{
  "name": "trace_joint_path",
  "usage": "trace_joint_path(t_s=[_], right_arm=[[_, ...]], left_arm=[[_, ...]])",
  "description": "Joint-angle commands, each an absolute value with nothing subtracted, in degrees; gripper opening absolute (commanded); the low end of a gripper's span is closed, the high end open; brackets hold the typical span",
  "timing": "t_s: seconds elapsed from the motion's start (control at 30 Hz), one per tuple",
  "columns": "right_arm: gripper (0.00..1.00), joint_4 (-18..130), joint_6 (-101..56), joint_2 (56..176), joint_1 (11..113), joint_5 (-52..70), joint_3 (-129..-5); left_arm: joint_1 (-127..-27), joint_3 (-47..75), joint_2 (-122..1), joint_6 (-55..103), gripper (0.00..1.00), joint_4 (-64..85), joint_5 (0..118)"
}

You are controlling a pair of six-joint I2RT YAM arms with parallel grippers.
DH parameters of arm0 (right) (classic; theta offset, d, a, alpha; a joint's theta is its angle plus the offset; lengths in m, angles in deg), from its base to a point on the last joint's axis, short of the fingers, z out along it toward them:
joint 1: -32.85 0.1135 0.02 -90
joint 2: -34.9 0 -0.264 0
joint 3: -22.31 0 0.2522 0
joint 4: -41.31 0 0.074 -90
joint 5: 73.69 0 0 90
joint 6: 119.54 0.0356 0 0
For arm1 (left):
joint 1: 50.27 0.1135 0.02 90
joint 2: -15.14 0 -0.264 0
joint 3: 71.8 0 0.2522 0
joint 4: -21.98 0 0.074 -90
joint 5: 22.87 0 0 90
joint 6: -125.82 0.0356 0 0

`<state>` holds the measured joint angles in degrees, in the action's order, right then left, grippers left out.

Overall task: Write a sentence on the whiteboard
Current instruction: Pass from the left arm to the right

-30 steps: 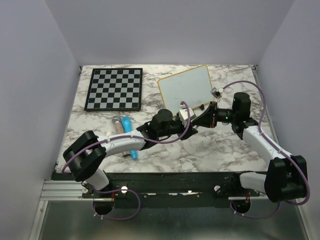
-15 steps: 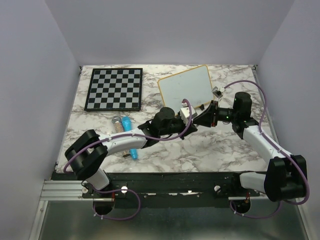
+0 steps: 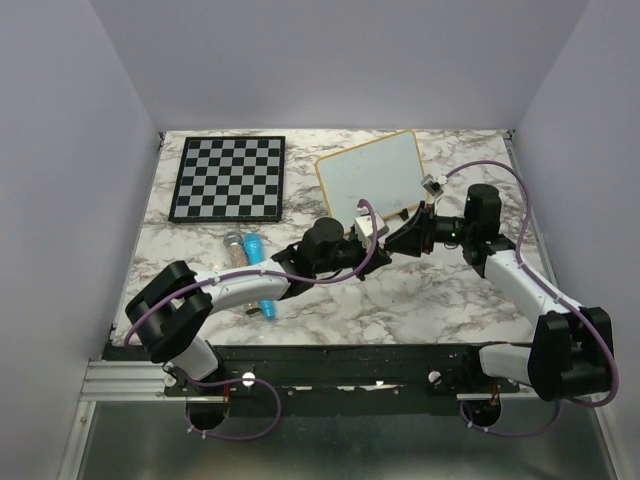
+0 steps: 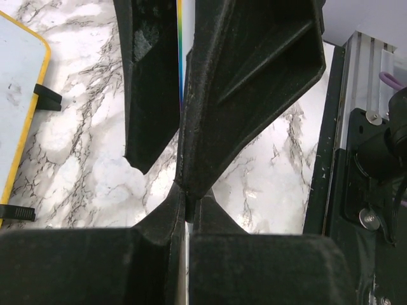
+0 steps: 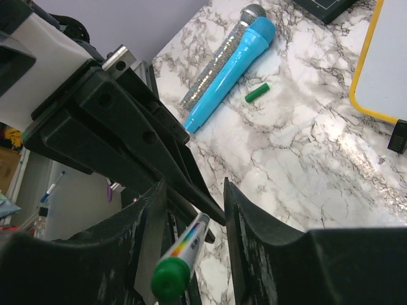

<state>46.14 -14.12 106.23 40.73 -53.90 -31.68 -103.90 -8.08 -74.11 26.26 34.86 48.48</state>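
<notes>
Left gripper (image 3: 383, 240) is clenched on the marker (image 5: 186, 246). The left wrist view shows its two fingers pressed together, with only a thin whitish strip visible between them.

Right gripper (image 3: 400, 238) meets it tip to tip above the middle of the table (image 3: 430, 300). Its jaws are parted: in the right wrist view the right-hand finger stands off the marker's green end, with a visible gap between them.

The marker runs from between the right fingers into the left gripper's grip.

Whiteboard (image 3: 370, 170) lies flat on the table at 12 o'clock from the two grippers, near the far edge. It is turned slightly, with its right end farther back. Its near edge is just beyond the grippers and not touched by either. Two black clips (image 4: 48, 97) sit along that edge.

Chessboard (image 3: 228, 178) lies at 9 o'clock from the whiteboard, just beside it and apart, and at 10 o'clock from the grippers.

Blue microphone (image 3: 258, 272) and silver microphone (image 3: 233, 248) lie side by side, touching along their length, at 9 o'clock from the grippers. The left arm partly covers them from above.

Green cap (image 5: 257, 93) lies loose on the table just beside the blue microphone, not touching it.
</notes>
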Motion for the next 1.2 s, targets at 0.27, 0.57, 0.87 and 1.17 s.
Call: trace_joint_path(t_s=[0.27,0.57,0.87,1.17], right_arm=[[0.46,45.9,-13.8,107.2,41.1,-56.5,-32.6],[0.36,45.1,-13.1,107.5,41.2,-57.3,-32.5],[0.12,45.0,-13.4,107.6,41.4,-58.0,-32.5],[0.01,46.0,-14.9,106.3,41.3,-56.8,-32.9]], left_arm=[[-103.0,-9.5,-71.8,25.2,0.00,38.5,48.1],[-102.9,-8.7,-72.7,25.1,0.00,38.3,47.4],[-102.9,-8.5,-73.6,24.7,0.00,38.1,46.8],[-102.6,-10.8,-71.4,22.9,0.36,40.1,48.6]])
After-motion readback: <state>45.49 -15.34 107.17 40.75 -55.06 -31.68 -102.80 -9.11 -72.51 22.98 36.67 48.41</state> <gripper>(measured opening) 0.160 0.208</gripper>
